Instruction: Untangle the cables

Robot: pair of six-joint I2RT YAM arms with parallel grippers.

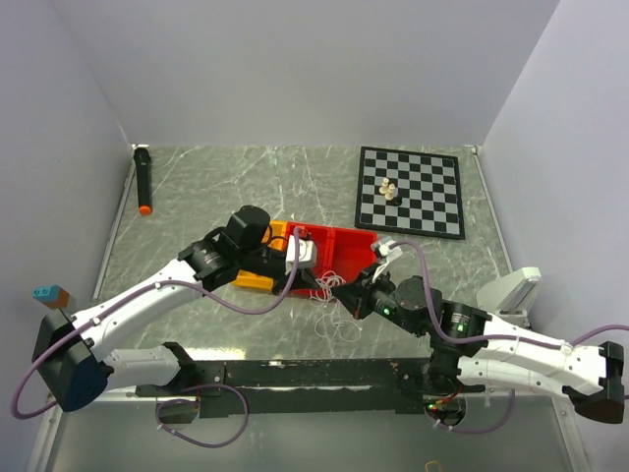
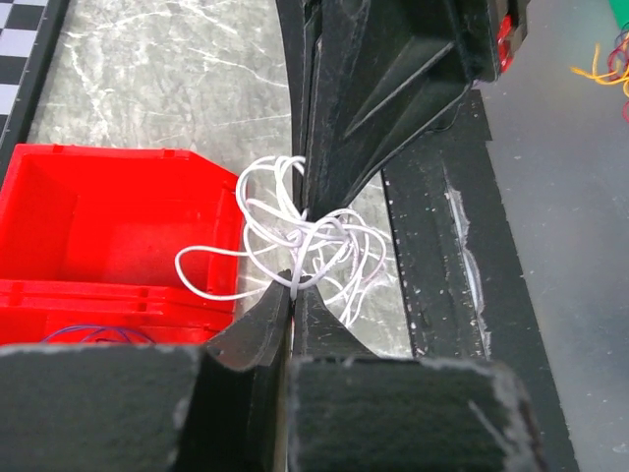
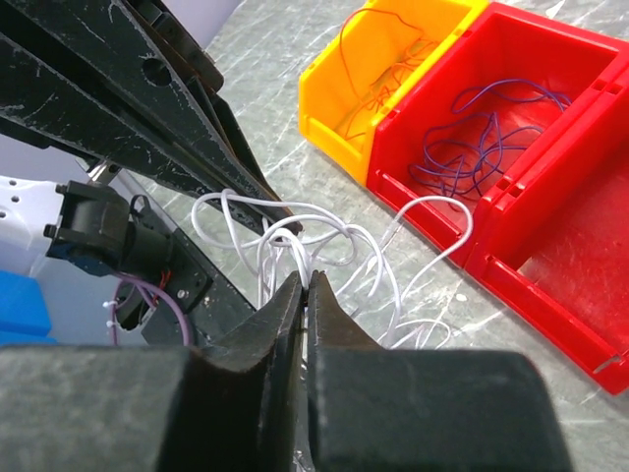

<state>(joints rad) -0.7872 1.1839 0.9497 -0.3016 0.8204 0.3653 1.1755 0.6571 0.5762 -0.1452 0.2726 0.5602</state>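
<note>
Nearest the arm bases, toward the front edge of the bench (image 1: 216, 187): gripping the white cable clump (image 2: 313, 234) from two sides. Pinched fully shut on one strand with the left gripper (image 2: 294, 291); pinched just as tight on a neighbouring loop with the right gripper (image 3: 307, 287), close beside the first. Between and around the two, nothing but curly white loops, one reaching across the wall of the nearest red bin (image 2: 98, 216). Held up well above the marble.

Just beyond, apparently sorted: dark purple wire (image 3: 482, 147) lying in the second red bin (image 3: 437, 84), orange-red wire (image 3: 388, 69) in the yellow bin (image 3: 329, 108) beside it.

Further back and off task: a chessboard (image 1: 432, 197) carrying a few pieces (image 1: 389, 191) on the right, a black marker (image 1: 143, 177) with an orange tip at the far left.

By the look of it, mid-step on the last colour, teasing the white strands apart. Next, probably, easing both grippers slowly away from each other while watching for a knot tightening instead of opening; failing that, letting go on one side and re-gripping nearer a free end.
</note>
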